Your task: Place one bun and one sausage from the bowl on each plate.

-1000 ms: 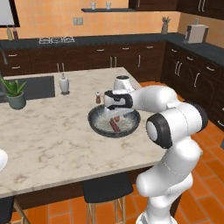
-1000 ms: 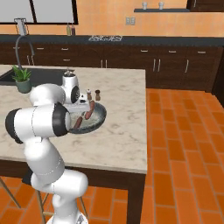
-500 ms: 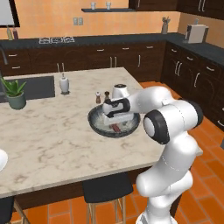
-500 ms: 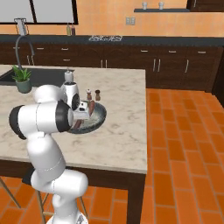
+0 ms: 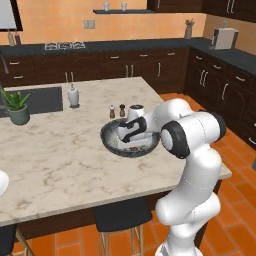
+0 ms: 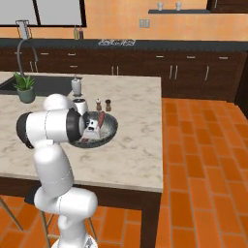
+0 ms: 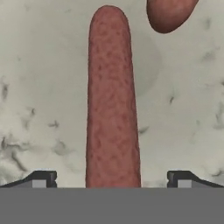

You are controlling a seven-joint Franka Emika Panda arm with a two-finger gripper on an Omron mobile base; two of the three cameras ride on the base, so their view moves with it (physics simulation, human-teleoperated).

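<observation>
Lowered since a second ago, the claw gapes wide astride a sausage inside the bowl; another lies at one o'clock. Close squarely across its middle.

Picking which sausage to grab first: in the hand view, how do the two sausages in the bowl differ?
The near sausage lies lengthwise, running up from between the open jaws; the far sausage shows just its rounded end at the top edge. The near one is centred; the far one sits off to the right. Both are reddish-brown and rest on the bowl's speckled grey inside.
</observation>
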